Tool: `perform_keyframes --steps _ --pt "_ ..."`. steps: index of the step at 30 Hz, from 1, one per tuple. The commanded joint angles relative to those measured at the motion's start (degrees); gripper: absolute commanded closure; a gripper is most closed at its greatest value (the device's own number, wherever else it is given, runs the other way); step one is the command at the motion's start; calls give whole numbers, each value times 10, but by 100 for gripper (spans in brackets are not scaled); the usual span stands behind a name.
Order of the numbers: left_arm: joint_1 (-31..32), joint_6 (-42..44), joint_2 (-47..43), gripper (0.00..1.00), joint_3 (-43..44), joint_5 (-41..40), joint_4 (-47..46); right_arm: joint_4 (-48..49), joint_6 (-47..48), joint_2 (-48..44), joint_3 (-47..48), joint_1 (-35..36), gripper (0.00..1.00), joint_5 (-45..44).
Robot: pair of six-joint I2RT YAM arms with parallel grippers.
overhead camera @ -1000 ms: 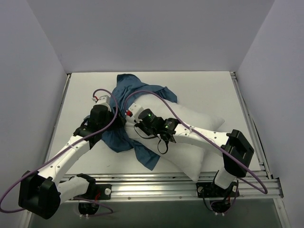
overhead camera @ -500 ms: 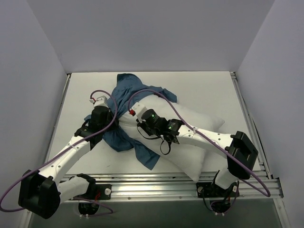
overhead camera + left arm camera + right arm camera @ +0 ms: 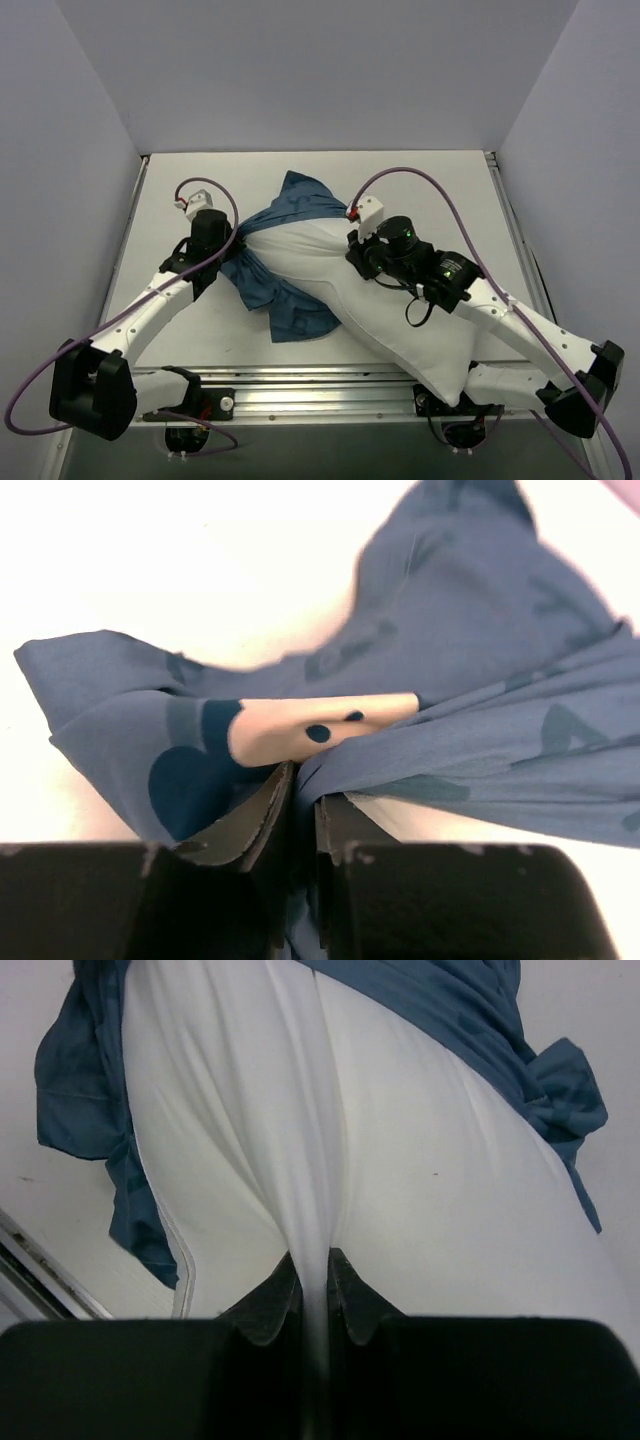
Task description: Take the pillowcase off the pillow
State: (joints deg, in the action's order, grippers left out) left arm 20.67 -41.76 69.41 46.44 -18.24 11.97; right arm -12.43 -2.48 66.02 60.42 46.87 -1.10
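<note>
The white pillow lies slantwise across the table, its far-left end still inside the blue printed pillowcase. My left gripper is shut on a bunch of the pillowcase at the pillow's left end; blue cloth is pinched between the fingers. My right gripper is shut on a fold of the pillow near its middle, the white fabric drawn up between the fingers. The pillowcase wraps the pillow's far end in the right wrist view.
White table top with purple-grey walls on three sides. A metal rail runs along the near edge, and another along the right edge. Purple cables loop over both arms.
The left gripper has shut on the pillowcase. The right arm has dragged the pillow right and toward the near edge, sliding more white pillow out of the blue cloth.
</note>
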Motion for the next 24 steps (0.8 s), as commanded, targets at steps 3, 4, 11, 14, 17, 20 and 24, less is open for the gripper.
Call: perform_keyframes --steps 3,4,11,14,17,20,24 --pt "-81 -7 63 77 9 -118 -25 -72 -9 -122 31 -39 100 -18" --pt "-80 -10 83 76 9 -110 -32 -72 -15 -128 32 -42 100 -3" --pt "-80 -26 130 66 -18 -37 -70 -72 -26 -114 39 -48 100 -5" --pt "-59 -4 105 70 -19 14 -101 -75 -26 -67 29 -47 100 -26" --pt "-21 36 89 70 5 42 -101 -50 -31 -31 11 -42 93 -30" --pt "2 53 92 71 42 58 -81 -37 -28 5 19 -33 59 -50" --pt "4 57 88 73 60 57 -49 -50 0 51 65 22 27 -128"
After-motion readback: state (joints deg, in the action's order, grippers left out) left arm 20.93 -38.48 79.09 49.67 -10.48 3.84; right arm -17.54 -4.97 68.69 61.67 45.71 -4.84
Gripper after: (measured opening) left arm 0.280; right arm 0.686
